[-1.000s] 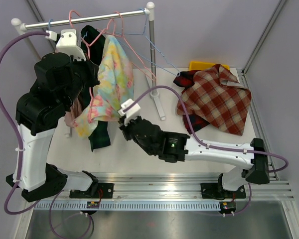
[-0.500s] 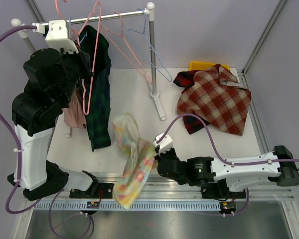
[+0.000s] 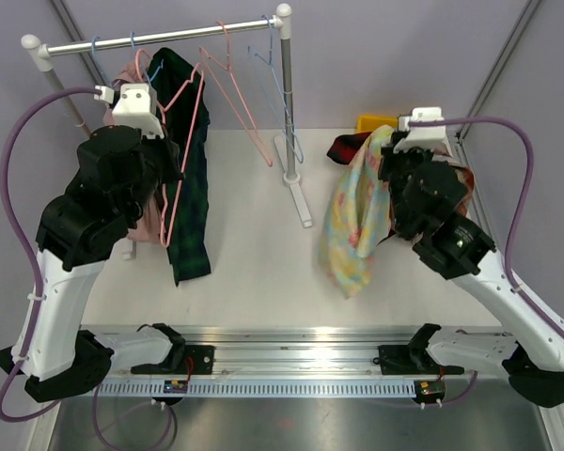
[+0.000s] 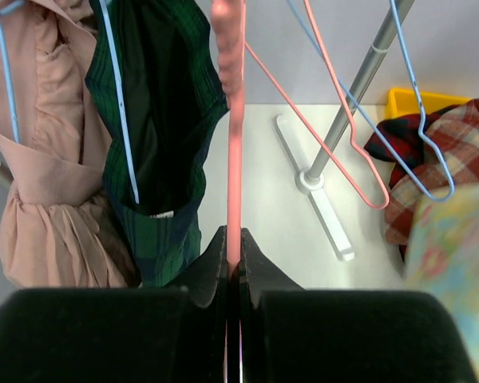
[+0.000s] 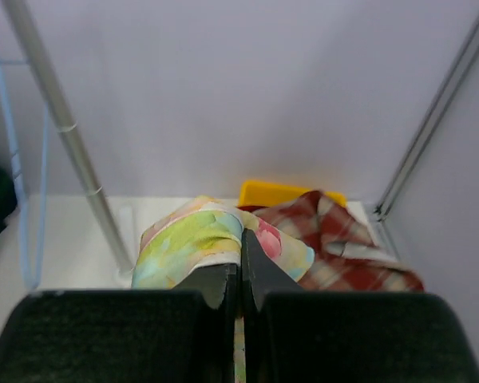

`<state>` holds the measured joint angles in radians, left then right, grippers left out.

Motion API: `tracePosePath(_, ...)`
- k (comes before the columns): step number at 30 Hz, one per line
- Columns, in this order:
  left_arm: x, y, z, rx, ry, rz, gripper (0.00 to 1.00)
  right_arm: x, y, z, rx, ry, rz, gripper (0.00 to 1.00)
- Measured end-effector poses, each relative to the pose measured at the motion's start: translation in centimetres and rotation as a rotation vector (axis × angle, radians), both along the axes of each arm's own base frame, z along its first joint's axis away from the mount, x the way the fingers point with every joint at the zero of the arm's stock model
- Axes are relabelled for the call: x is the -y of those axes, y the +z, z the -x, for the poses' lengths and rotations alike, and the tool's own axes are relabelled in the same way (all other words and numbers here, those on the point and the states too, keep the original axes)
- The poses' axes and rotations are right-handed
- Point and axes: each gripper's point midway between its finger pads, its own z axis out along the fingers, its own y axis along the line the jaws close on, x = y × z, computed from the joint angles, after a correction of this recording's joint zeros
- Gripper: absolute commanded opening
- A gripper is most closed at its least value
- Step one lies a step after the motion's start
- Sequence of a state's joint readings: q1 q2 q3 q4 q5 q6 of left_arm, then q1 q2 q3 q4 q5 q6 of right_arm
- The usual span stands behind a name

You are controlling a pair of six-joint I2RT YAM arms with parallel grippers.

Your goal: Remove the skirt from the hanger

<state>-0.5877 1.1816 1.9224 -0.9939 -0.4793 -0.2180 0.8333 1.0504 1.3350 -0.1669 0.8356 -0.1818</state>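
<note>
A second ago the floral skirt was draped on the pink hanger at the left of the rack. Now it is off entirely and has been carried across to the right side, where it dangles from the right claw. That claw is pinched fully closed on a fold at the skirt's top edge. The skirt's lower end appears to hang down to about the white surface, just beside the red plaid garment and the yellow bin. The left claw is likewise clamped tight, on the bare hanger's thin pink wire, holding it near the rail next to the dark green plaid garment. The removal itself looks done; what is left is probably to set the skirt down and let go of the hanger. The skirt is thin, limp cloth printed in pastel yellow, green and pink, and it falls in soft vertical folds. The hanger is a slim, smooth, coated wire triangle. A pale pink garment bunches in heavier gathers, and a blue wire hanger hangs empty.
</note>
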Motion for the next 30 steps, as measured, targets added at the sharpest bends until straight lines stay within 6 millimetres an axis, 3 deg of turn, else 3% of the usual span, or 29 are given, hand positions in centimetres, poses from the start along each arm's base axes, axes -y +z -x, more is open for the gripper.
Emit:
tracePosePath(5,-0.1,-0.8,0.3,-0.011,-0.003,0.003,0.00,3.8,3.2,-5.9,0.036,-0.118,0.040,0.00)
tracePosePath(7,0.0,-0.9,0.3,-0.014,-0.005,0.005,0.00,5.6,3.2,-9.0,0.025,-0.174,0.053,0.00)
tracePosePath(11,0.2,-0.9,0.0,-0.011,-0.006,0.005,0.00,10.4,1.4,-14.8,-0.029,-0.309,0.056,0.02)
tracePosePath(12,0.3,-0.9,-0.1,-0.011,-0.006,0.003,0.00,11.7,0.5,-16.1,-0.048,-0.346,0.052,0.14)
tracePosePath(13,0.4,-0.9,-0.3,-0.013,-0.006,-0.002,0.00,12.9,-0.4,-17.2,-0.065,-0.385,0.042,0.83)
tracePosePath(14,0.6,-1.0,-0.6,-0.016,-0.007,-0.009,0.00,13.8,-1.2,-18.1,-0.080,-0.411,0.036,0.99)
tracePosePath(17,1.4,-0.8,-2.2,-0.023,-0.006,-0.033,0.00,17.0,-5.2,-20.6,-0.158,-0.531,0.038,0.99)
tracePosePath(21,2.4,-0.6,-5.7,-0.026,0.016,-0.059,0.00,17.9,-11.2,-20.8,-0.279,-0.594,0.021,1.00)
tracePosePath(25,1.3,-1.0,-10.6,-0.043,0.082,-0.062,0.00,17.2,-16.8,-18.1,-0.374,-0.574,-0.053,0.99)
tracePosePath(30,0.0,-2.3,-15.6,-0.076,0.130,-0.061,0.00,16.4,-19.8,-13.2,-0.407,-0.526,-0.157,0.99)
